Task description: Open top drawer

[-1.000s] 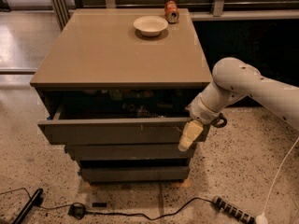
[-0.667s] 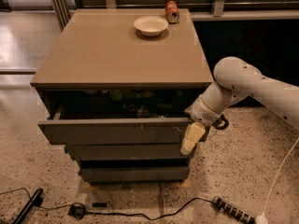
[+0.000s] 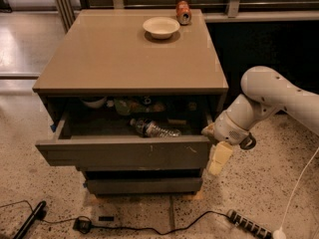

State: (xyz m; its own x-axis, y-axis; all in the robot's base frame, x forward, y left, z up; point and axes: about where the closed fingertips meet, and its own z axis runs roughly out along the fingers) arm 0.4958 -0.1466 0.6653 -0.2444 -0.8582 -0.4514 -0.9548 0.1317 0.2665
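A power strip (image 3: pixel 246 223) lies on the floor in front; above it the top drawer (image 3: pixel 124 154) stands pulled out, a plastic bottle (image 3: pixel 155 130) inside; the hand (image 3: pixel 217 156) sits at the drawer front's right end, its fingers apart, whether they grip it impossible to tell; farther back the surface (image 3: pixel 114 59) carries a bowl (image 3: pixel 161 27) and a can (image 3: pixel 183 12).

matt top drawer (image 3: pixel 124 154), plastic tool (image 3: pixel 218 161) beside it

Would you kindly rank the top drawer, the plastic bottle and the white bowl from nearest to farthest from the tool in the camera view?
1. Top drawer: its front's right end is beside the tool.
2. Plastic bottle: inside the drawer, near its middle.
3. White bowl: at the back of the cabinet top.
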